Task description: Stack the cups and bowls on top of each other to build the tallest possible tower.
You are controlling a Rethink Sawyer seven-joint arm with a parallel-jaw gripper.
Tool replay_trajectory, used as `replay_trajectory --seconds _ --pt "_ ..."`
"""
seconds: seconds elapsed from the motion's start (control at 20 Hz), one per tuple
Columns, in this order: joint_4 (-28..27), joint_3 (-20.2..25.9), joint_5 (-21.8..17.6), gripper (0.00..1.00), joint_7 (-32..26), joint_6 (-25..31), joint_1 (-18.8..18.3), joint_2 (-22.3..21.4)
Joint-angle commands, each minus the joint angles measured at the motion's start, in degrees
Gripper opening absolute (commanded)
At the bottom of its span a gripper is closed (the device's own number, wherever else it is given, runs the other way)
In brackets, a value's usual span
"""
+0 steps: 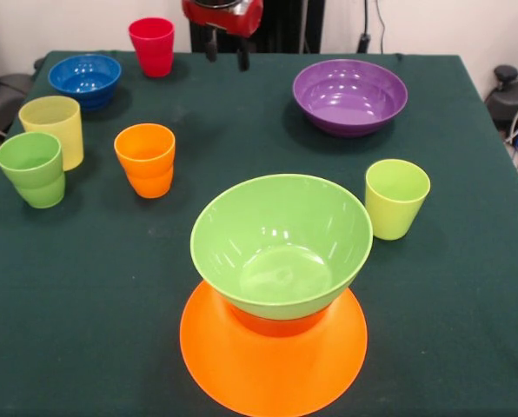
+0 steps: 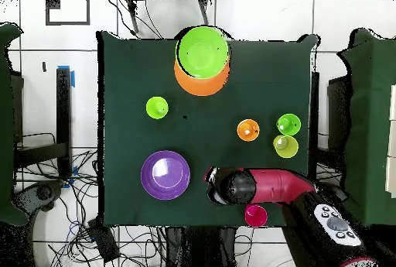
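The tower stands at the table's near edge. The very large orange bowl [image 1: 272,369] is its base, a red-orange bowl [image 1: 276,326] sits on it, and the medium green bowl [image 1: 281,239] is upright on top. The tower's green bowl [image 2: 203,49] and orange bowl [image 2: 197,86] show in the overhead view too. My gripper [image 1: 227,52] hangs open and empty at the far edge, between the red cup [image 1: 152,46] and the purple bowl [image 1: 350,95]. The blue bowl [image 1: 85,80], pale yellow cup [image 1: 52,129], green cup [image 1: 33,169], orange cup [image 1: 146,159] and lime green cup [image 1: 396,198] stand apart.
In the overhead view my arm [image 2: 267,186] reaches in from the lower right and covers the blue bowl. The purple bowl [image 2: 165,175] lies to its left and the red cup [image 2: 256,216] just below it. Cables lie on the floor around the table.
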Motion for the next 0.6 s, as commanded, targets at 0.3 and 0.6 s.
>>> replay_trajectory --seconds 0.3,0.6 --pt "4.7 -4.0 -1.5 1.0 7.4 -12.9 7.3 6.8" --pt "5.5 -5.3 1.0 1.0 8.6 -16.9 10.8 8.6"
